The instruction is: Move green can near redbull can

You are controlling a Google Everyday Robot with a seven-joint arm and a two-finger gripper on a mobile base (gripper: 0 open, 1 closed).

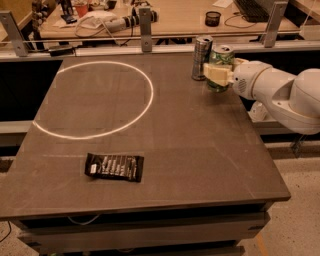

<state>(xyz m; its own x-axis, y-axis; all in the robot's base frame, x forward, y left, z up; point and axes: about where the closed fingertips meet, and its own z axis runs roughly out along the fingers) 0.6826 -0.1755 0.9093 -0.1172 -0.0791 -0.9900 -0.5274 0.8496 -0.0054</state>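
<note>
The place looks like a robotics lab. A dark desk [165, 140] carries a painted white circle [95, 97], with metal rail posts [145, 27] behind it. Beyond them is a cluttered wooden workbench [180, 15] strewn with cables [235, 21]. At the desk's far right, a white robot arm [285, 92] has its gripper [216, 75] clasping the green can [222, 54].

We see a dark snack packet [114, 167] lying flat at the desk's [200, 150] front left, just apart from a white circle [152, 97] marked farther back. The gripper [218, 75] hovers at the far right; a cluttered bench [175, 17] sits behind.
</note>
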